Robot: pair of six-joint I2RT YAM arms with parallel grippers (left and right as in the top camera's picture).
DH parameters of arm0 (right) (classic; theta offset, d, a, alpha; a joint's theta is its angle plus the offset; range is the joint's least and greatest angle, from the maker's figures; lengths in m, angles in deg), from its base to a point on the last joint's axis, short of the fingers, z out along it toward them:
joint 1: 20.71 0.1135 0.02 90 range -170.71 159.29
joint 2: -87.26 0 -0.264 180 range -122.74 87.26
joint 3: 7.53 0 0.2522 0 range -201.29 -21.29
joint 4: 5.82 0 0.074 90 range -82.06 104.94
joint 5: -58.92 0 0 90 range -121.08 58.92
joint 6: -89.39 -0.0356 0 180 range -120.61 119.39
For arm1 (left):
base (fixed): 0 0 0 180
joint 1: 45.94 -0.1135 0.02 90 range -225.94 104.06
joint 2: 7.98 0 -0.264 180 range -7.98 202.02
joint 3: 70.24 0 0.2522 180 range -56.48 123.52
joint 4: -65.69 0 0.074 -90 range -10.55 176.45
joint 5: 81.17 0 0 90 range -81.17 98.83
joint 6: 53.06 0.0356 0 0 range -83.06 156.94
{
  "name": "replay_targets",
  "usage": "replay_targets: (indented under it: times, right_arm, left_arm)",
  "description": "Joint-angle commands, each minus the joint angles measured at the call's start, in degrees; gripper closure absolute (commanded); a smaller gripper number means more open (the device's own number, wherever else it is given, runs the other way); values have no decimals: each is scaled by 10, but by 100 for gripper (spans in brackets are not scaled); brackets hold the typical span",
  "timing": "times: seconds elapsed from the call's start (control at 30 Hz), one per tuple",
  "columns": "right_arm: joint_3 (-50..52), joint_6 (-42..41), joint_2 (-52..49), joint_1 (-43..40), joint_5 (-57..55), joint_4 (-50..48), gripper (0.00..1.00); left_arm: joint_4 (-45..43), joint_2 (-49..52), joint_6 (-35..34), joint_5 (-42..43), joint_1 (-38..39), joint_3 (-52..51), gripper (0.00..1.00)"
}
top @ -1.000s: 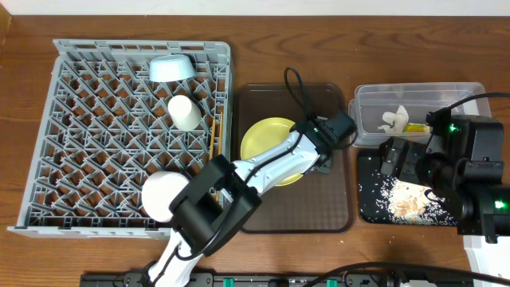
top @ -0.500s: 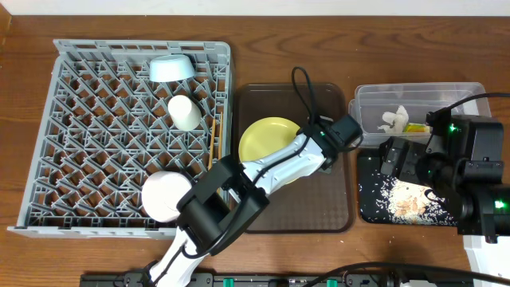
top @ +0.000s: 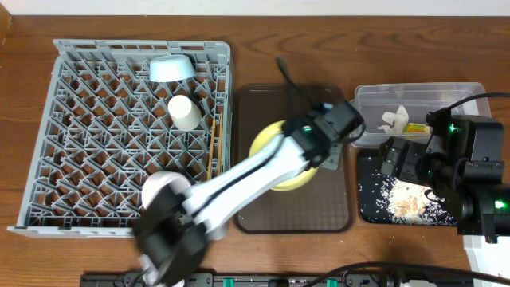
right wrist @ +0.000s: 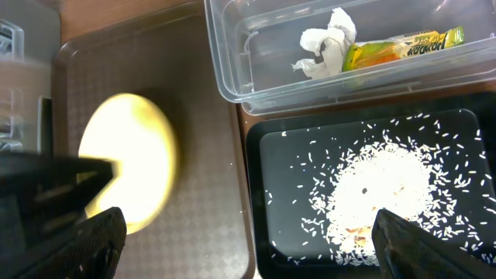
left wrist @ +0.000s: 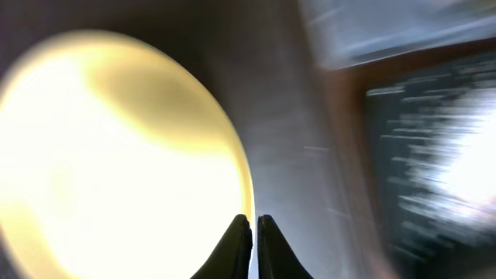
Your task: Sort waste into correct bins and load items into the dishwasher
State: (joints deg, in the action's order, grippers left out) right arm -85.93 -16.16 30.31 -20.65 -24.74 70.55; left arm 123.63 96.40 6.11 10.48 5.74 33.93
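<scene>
My left gripper (left wrist: 253, 221) is shut on the right rim of the round yellow plate (left wrist: 116, 155), which hangs tilted over the brown serving tray (top: 319, 207). The arm covers much of the plate (top: 265, 143) in the overhead view. My right gripper (right wrist: 248, 232) stands open and holds nothing, above the edge between the brown tray and the black tray (right wrist: 287, 163). White rice crumbs (right wrist: 387, 186) lie in that black tray. The clear tub (top: 414, 89) holds the crumpled tissue (right wrist: 325, 43) and the yellow-green wrapper (right wrist: 399, 48). The grey dish rack (top: 80, 159) carries the blue bowl (top: 170, 68), cream cup (top: 185, 112) and chopsticks (top: 213, 147).
The rack fills the left half of the wooden table and the brown tray sits in the middle. The clear tub stands behind the black tray at the right, with my right arm (top: 470, 175) over them. The left wrist view is motion-blurred.
My left gripper closed on the plate's rim. The plate has shifted to the right and risen at that side, with the left arm swinging. The right arm has not moved.
</scene>
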Motion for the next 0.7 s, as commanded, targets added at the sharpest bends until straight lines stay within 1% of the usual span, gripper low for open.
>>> replay_targets:
  times: [0.0, 0.1, 0.17, 0.27, 0.33, 0.37, 0.4, 0.43, 0.5, 0.57, 0.63, 0.67]
  right_arm:
    - [-2, -5, 0, 1, -5, 1, 1]
    - [-2, -5, 0, 1, -5, 1, 1]
    - [-2, -5, 0, 1, -5, 1, 1]
    - [-2, -5, 0, 1, -5, 1, 1]
    - [-2, -5, 0, 1, -5, 1, 1]
    - [-2, -5, 0, 1, -5, 1, 1]
    - [-2, -5, 0, 1, -5, 1, 1]
    - [-2, -5, 0, 1, -5, 1, 1]
    - [-2, -5, 0, 1, -5, 1, 1]
    - [-2, -5, 0, 1, -5, 1, 1]
    - [-2, -5, 0, 1, -5, 1, 1]
    - [-2, -5, 0, 1, -5, 1, 1]
  left_arm:
    - [14, -65, 37, 71, -13, 6, 93]
    - [42, -104, 58, 108, -38, 6, 92]
    - [66, -126, 60, 127, -68, 6, 92]
    - [100, -143, 60, 127, -113, 6, 92]
    - [116, -143, 60, 127, -128, 5, 92]
    - [119, -141, 60, 126, -131, 2, 89]
    - [119, -140, 60, 119, -132, -4, 83]
    - [118, -137, 60, 109, -131, -11, 71]
    - [119, -130, 59, 78, -127, -23, 61]
    - [118, -118, 59, 55, -123, -36, 60]
    - [109, -100, 55, 54, -119, -48, 59]
    - [106, -90, 48, 54, -116, -52, 56]
